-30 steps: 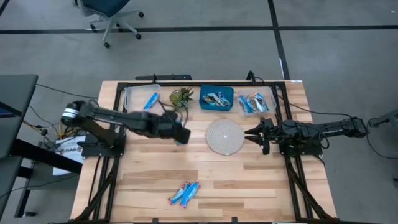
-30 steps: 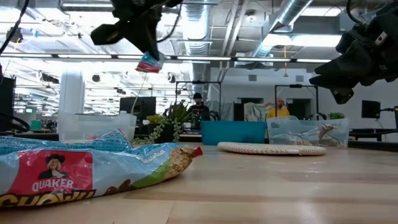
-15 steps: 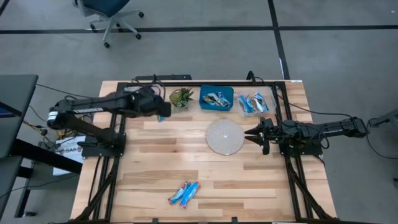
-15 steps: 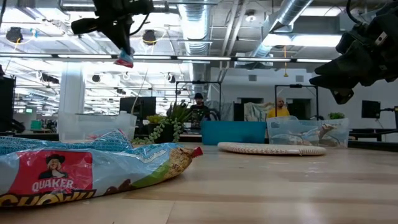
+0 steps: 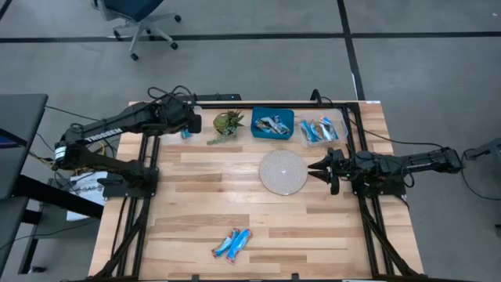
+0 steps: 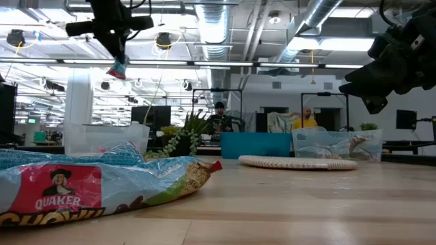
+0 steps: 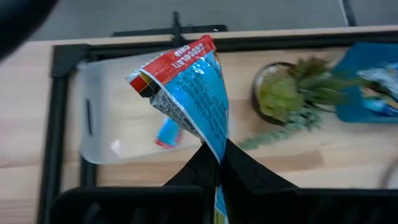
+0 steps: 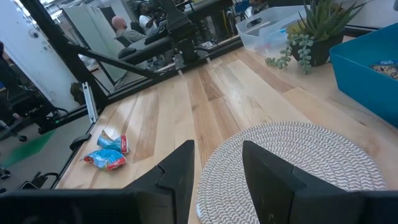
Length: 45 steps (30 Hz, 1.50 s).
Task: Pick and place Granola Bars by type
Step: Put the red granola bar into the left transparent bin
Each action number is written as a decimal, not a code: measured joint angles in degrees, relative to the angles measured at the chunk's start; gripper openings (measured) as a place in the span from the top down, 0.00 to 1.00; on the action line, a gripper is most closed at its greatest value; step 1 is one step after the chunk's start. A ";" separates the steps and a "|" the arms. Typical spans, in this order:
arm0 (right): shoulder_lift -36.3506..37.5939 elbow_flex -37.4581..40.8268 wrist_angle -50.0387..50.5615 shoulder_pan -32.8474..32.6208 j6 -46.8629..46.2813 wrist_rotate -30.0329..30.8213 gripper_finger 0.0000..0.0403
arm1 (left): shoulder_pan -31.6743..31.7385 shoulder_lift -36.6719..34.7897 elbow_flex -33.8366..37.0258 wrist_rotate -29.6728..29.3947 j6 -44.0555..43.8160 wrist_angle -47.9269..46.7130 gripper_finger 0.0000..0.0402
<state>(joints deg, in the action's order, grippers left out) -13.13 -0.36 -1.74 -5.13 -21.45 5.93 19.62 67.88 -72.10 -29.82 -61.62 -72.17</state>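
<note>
I see a pale wooden bench [image 5: 235, 196] with a black frame, standing on a grey floor, with an office chair [image 5: 137, 19] beyond its far edge. Along the far side sit a clear bin [image 7: 124, 118], a potted plant [image 5: 228, 123], a blue bin [image 5: 273, 123] and a second clear bin [image 5: 321, 129]; both of these last two hold wrapped bars. A round woven mat [image 5: 282, 172] lies mid-bench. Two bright blue bars [image 5: 232, 244] lie together near the front edge, well apart from both arms. In the low view the room behind is an open office with ceiling ducts and strip lights, and two people sit far back.

My left gripper [image 5: 186, 125] is high above the far left corner, over the clear bin. Its fingers [image 7: 208, 168] are pressed together, pinching the upper end of a blue granola bar [image 7: 186, 90] with a red end. The wrapper hangs down from the fingertips, tilted, with the red end farthest from them. Below it, one more blue bar [image 7: 166, 132] lies inside that clear bin. In the low view the held bar [image 6: 118, 69] hangs well clear of the bench.

My right gripper [image 5: 315, 168] waits just beside the mat's right edge, its fingers [image 8: 180, 171] spread and holding nothing.
</note>
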 joint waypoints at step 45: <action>0.02 0.00 0.00 0.00 -0.02 0.02 0.68 | 33.24 -1.47 22.82 16.09 36.15 27.00 0.89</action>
<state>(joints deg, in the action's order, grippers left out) -13.11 -0.36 -1.74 -5.12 -21.47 5.96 52.86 66.41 -49.28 -13.74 -25.47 -45.17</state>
